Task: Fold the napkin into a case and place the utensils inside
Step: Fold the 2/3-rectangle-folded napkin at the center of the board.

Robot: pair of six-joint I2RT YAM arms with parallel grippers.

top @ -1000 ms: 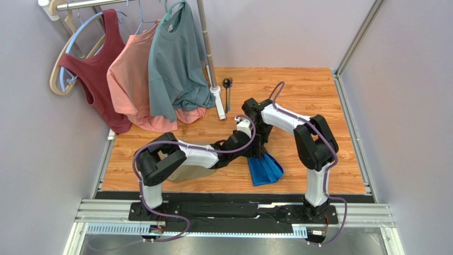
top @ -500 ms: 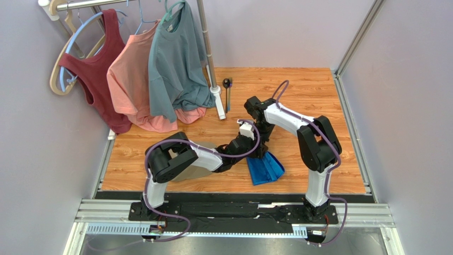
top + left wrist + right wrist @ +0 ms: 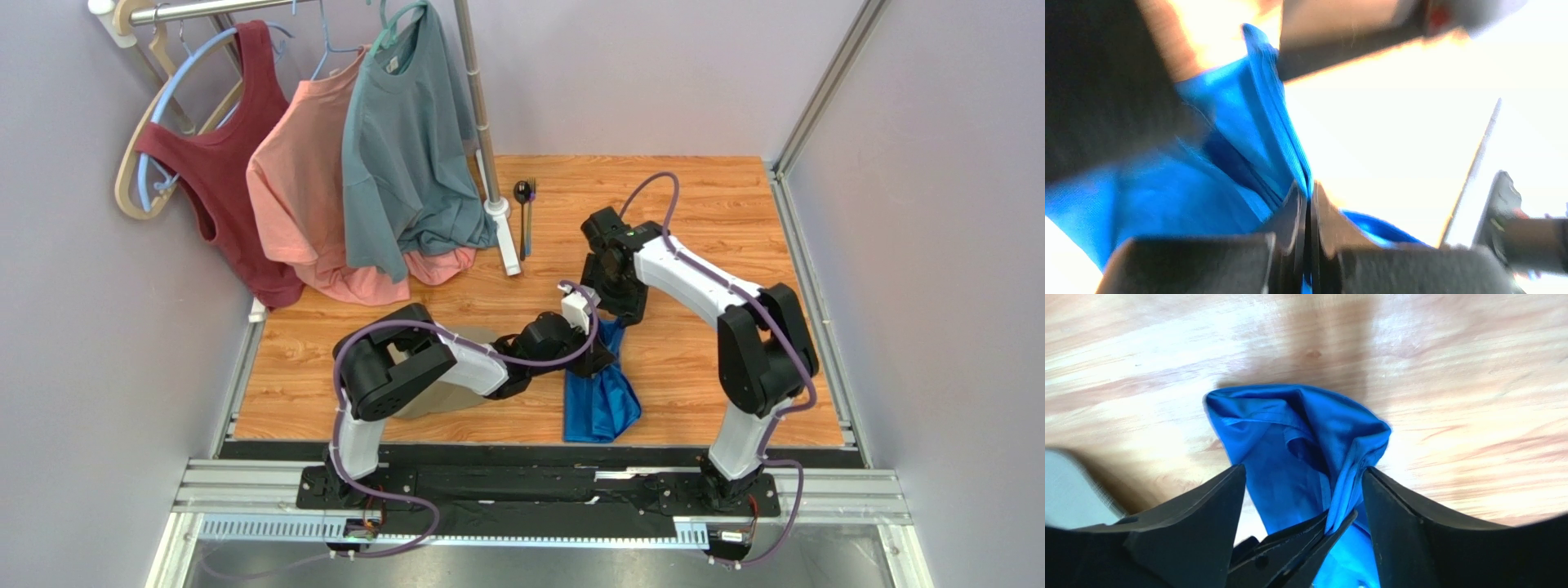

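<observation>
At the near part of the table (image 3: 736, 196), between my two arms, the napkin (image 3: 599, 404) lies bunched in loose blue folds, its far end drawn up to the left gripper (image 3: 597, 358). On the left wrist camera that gripper (image 3: 1309, 199) is pressed shut on a raised ridge of the napkin (image 3: 1229, 177), and the layered edge runs straight in between its two dark fingers (image 3: 1287, 214). My right gripper (image 3: 610, 300) hangs just beyond the cloth's far end with its jaws spread wide and nothing in them. Seen from the right wrist, the gripper (image 3: 1300, 478) frames the crumpled napkin (image 3: 1290, 435) on the wood between its open fingers (image 3: 1198, 527). One lifted edge of the cloth leads down to dark tips at the bottom of that view. The cloth is a rumpled heap, not yet a flat pouch. The utensils (image 3: 526, 211) lie side by side well apart from it, at the far side of the table, just beside the foot of the pole (image 3: 505, 239).
</observation>
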